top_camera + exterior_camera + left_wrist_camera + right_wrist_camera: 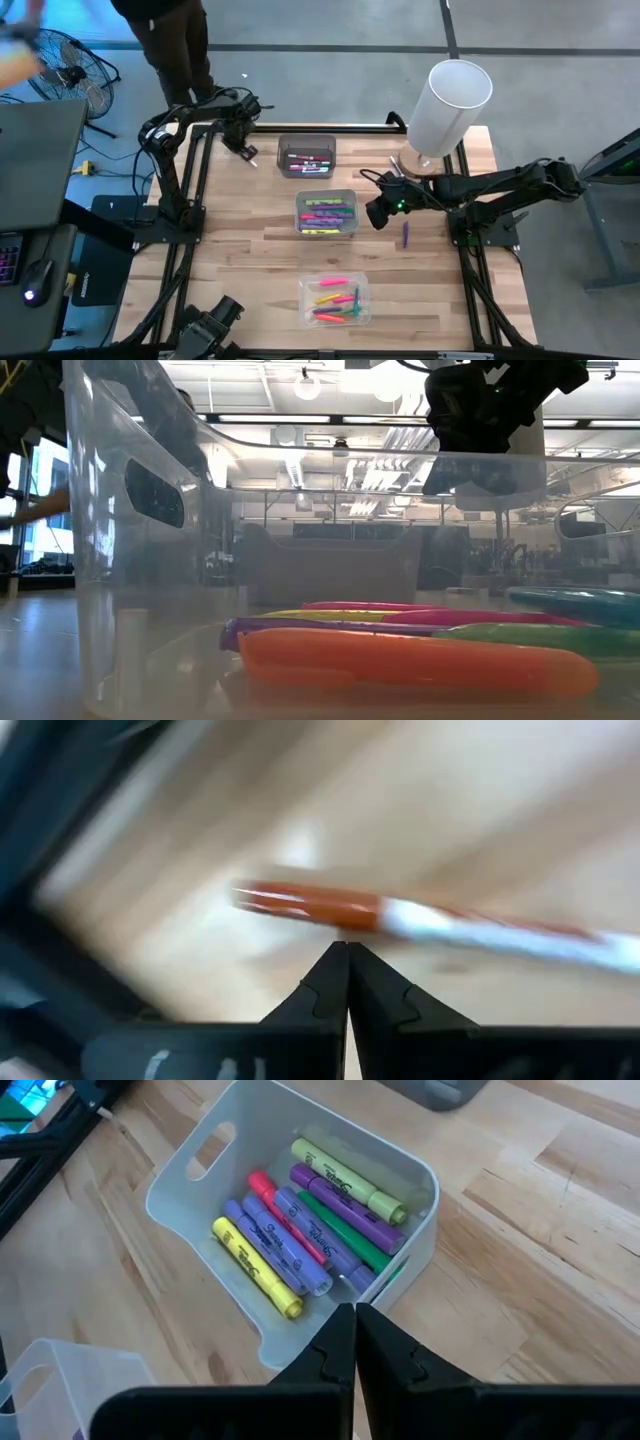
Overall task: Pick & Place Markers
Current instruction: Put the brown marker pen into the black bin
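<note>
Both shut — left hand [347, 952], right hand [355, 1315] — holding nothing.

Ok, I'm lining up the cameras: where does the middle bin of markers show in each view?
High: the middle bin sits at the table's centre.
Low: cannot tell; the clear bin fills the picture.
Left wrist: not in it.
Right wrist: the middle bin is at centre, with markers inside.
Landmark: the clear bin, in the high, low and right wrist views.
</note>
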Controlling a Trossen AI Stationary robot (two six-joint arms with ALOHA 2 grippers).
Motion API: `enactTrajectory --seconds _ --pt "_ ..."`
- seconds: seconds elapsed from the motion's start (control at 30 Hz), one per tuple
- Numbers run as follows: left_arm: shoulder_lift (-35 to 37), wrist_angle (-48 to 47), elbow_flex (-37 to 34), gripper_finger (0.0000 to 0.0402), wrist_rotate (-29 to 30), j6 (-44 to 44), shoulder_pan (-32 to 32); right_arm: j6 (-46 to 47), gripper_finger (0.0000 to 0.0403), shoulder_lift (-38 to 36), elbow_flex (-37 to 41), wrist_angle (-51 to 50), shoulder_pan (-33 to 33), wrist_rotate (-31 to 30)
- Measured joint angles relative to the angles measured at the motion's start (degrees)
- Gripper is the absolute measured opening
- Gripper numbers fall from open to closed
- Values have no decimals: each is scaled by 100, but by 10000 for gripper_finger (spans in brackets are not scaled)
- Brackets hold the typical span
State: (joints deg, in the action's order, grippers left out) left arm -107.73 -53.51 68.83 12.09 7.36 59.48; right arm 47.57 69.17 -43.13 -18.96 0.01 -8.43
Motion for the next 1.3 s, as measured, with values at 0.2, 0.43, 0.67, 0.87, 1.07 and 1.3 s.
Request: enactTrajectory --seconds 0.2,0.43,0.67,0.87,1.07,1.3 --pt "249 -57 79 0 -813 -99 -248 -7 1 0 0 0 0 -14" --pt "489 778 83 0 -852 -160 -602 -7 1 0 0 24 2 -14" --pt "104 1173 77 0 -980 -228 -588 -10 1 0 0 22 2 -14" --pt "-89 1214 101 0 -1007 -267 -588 -157 2 0 0 15 4 41" --pt "-99 770 114 0 -1119 -318 -659 -271 2 0 0 -11 2 42" --pt "16 -171 58 0 -1909 -613 -656 -319 2 0 0 -13 2 -1"
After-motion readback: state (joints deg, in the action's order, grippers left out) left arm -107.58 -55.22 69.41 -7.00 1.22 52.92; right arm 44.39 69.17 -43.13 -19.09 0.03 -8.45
